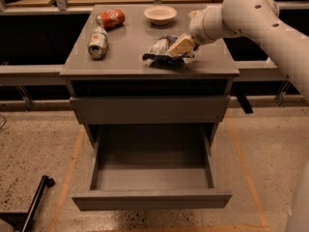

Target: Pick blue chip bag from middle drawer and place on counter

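Observation:
The blue chip bag (pixel 159 51) lies crumpled on the counter (pixel 125 57), right of its middle and near the front edge. My gripper (pixel 180 46) reaches in from the right on the white arm and is open just above the bag's right end, low over the counter top. The middle drawer (pixel 152 178) stands pulled out below, and its tray shows nothing inside.
A red can (pixel 110 19) and a silver can (pixel 97 42) lie on the counter's left part. A white bowl (pixel 160 14) sits at the back middle. A closed drawer front (pixel 149 110) is above the open one. A black bar (pixel 34 202) lies on the speckled floor at left.

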Controlling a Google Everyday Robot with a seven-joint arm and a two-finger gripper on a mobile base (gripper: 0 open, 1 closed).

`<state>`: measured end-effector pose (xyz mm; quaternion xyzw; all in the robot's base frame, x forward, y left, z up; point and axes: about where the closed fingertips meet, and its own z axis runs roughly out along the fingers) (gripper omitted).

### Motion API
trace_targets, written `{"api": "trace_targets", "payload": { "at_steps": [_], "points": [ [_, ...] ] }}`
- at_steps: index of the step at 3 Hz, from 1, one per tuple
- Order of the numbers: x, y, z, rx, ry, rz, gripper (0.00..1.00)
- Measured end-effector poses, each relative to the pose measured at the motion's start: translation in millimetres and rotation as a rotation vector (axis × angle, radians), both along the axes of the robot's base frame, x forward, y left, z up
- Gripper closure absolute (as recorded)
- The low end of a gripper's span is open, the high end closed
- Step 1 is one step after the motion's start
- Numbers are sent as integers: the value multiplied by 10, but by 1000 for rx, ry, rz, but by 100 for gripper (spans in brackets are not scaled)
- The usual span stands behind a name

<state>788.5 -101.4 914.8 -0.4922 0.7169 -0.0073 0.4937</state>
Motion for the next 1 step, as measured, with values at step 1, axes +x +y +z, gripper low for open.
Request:
{"api": "trace_targets", "payload": {
  "at_steps": [1],
  "points": [
    [0,1,-1,0,0,0,0]
  ]
}}
